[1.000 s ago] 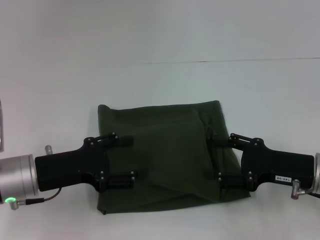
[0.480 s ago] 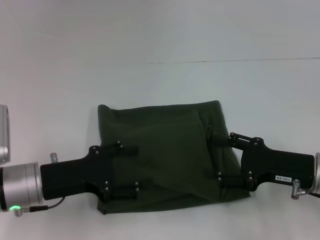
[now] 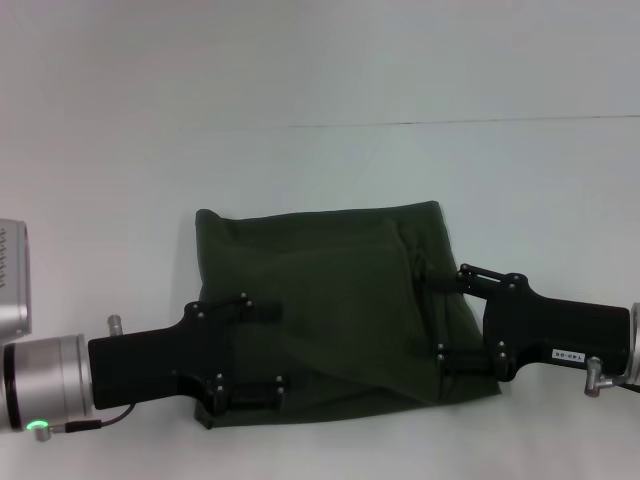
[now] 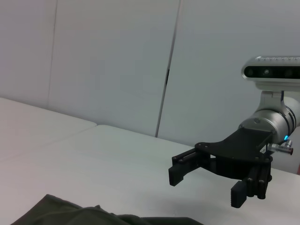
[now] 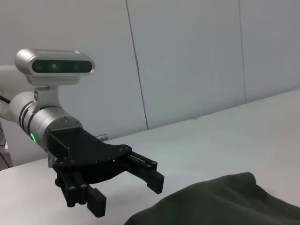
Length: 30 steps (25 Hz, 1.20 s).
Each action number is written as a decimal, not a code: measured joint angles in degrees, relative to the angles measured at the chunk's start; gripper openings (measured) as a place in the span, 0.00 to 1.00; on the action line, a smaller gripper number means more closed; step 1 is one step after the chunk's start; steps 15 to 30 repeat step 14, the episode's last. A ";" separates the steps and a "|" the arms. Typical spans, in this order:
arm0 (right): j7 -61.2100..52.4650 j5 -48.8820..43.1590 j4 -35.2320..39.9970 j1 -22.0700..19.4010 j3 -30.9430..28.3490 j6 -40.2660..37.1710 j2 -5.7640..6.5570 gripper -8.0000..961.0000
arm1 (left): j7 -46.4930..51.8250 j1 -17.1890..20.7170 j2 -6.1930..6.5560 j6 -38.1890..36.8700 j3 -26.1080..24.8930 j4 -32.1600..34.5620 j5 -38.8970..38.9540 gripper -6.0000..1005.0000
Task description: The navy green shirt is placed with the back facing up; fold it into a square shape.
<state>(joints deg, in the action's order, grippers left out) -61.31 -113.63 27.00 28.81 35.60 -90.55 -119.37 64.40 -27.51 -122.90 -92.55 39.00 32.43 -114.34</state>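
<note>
White bench [image 3: 330,80] and pale wall panels framed the scene, with the navy green shirt [image 3: 330,310] lying partly folded at mid-bench, nearly rectangular. The left tool [image 3: 262,345] hovered with fingers spread over the shirt's near-left corner; the right tool [image 3: 448,315], likewise released, sat at the right edge. To fold squarely, both tools would probably need to pinch matching corners of the near hem, lift evenly and carry them together toward the far edge.
</note>
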 joint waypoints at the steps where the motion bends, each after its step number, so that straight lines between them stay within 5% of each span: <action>1: -0.01 0.02 0.00 0.00 0.00 0.00 0.01 0.95 | -0.02 0.01 -0.03 0.05 0.01 0.00 0.00 0.87; 30: -0.06 0.18 -0.26 0.25 0.00 0.01 0.20 0.95 | -0.07 -0.01 -0.06 0.70 0.02 0.00 -0.01 0.88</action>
